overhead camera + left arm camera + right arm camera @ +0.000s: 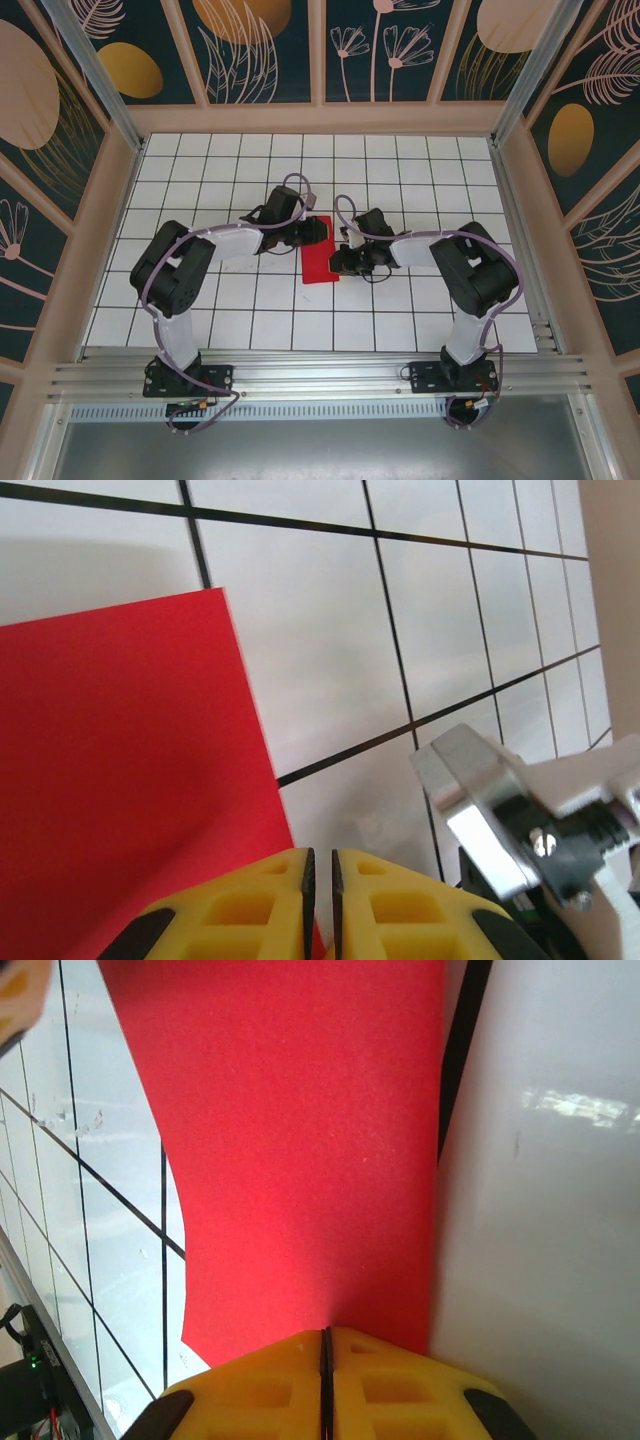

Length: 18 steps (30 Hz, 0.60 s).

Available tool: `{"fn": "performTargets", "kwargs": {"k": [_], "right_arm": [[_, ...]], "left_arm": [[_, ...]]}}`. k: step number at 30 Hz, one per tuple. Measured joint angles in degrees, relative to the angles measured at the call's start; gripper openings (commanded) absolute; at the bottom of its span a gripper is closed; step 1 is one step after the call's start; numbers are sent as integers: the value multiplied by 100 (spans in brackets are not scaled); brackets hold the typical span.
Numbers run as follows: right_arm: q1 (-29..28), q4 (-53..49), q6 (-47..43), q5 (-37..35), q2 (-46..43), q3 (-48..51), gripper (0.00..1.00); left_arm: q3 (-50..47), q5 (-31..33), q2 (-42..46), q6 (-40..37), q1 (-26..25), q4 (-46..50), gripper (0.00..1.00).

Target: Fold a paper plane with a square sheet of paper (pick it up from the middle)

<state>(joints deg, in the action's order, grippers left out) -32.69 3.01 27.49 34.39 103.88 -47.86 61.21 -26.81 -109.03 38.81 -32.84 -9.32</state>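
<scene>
While the red paper point(318, 262) sat on the bench point(200, 170) seemingly only halved, the right gripper point(325, 1332) pinched its edge and the left gripper point(320, 852), barely parted beside it, had an unclear hold, nose and wings not yet made.

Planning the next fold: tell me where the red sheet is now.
Top view: the red sheet sits mid-table on the white grid, between the left gripper and the right gripper.
</scene>
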Motion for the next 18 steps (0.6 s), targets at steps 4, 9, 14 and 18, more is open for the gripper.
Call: {"fn": "performTargets", "kwargs": {"k": [4, 9, 14, 18], "right_arm": [[0, 0, -42, 17, 0, 0, 10], [0, 0, -63, 22, 0, 0, 10], [0, 0, -63, 22, 0, 2, 10], [0, 0, -63, 22, 0, 2, 10]], "left_arm": [[240, -127, -352, 70, 0, -76, 14], [579, -116, -763, 72, 0, -66, 13], [977, 111, -1102, 44, 0, 149, 11], [1250, 444, -1300, -46, 0, 435, 11]]}}
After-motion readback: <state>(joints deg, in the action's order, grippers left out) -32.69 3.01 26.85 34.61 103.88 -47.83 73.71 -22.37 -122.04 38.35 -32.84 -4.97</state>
